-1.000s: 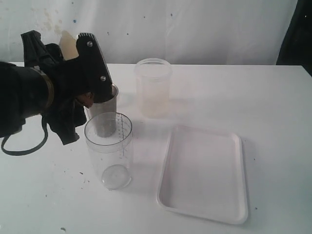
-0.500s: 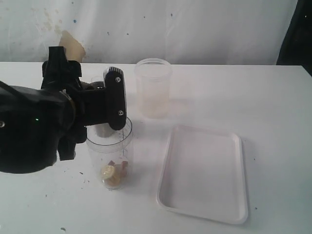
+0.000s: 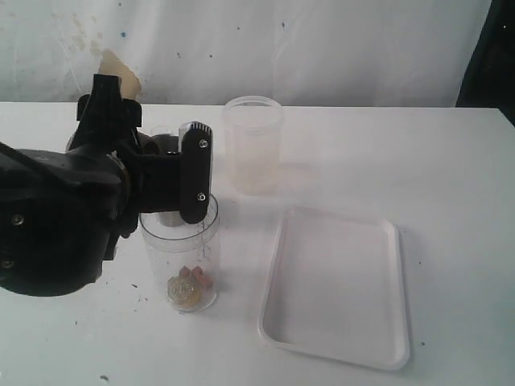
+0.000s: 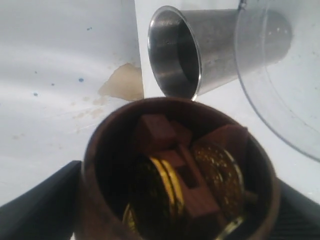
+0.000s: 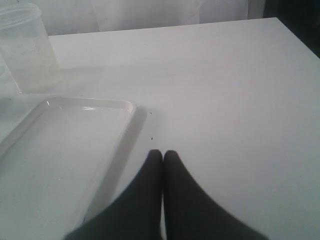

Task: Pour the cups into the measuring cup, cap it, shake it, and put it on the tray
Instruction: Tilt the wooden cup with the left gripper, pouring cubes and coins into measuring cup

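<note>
Wooden cup (image 4: 107,165): tipped, axis approx level, over measuring cup (image 3: 181,253) rim, clamped in L jaws. Measuring cup empty before, now holds coin (image 3: 180,289) + blocks (image 3: 195,276). R jaws closed, empty.

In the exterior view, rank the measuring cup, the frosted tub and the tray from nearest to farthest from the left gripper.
1. Measuring cup, just below the left gripper and its wooden cup.
2. Frosted tub, behind and to the right.
3. Tray, farthest, on the right at the front.
</note>
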`<state>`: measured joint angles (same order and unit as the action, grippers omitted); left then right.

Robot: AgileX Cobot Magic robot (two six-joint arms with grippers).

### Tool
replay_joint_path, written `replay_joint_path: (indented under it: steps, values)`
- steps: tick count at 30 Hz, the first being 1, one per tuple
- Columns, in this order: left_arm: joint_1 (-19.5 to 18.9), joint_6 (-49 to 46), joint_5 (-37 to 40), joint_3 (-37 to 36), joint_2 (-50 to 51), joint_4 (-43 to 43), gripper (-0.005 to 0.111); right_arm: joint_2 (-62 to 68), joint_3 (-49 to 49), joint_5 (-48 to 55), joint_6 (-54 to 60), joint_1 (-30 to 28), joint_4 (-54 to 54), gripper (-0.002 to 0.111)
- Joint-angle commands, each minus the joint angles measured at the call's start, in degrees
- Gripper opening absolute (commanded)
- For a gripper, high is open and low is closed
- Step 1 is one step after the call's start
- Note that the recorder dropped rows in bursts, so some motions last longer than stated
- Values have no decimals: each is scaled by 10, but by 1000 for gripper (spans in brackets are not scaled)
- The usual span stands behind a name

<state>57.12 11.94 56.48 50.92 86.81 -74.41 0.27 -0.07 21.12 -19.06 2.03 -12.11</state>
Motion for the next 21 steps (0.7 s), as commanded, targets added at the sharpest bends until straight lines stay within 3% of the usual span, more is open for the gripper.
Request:
replay_joint_path:
  steps: [1, 21]
  values:
    - [27, -19, 20, 6, -2, -33, 0, -3, 1, -2, -2, 3, -3, 0]
    - [64, -149, 33, 6, -1, -101, 0, -3, 1, -2, -2, 3, -3, 0]
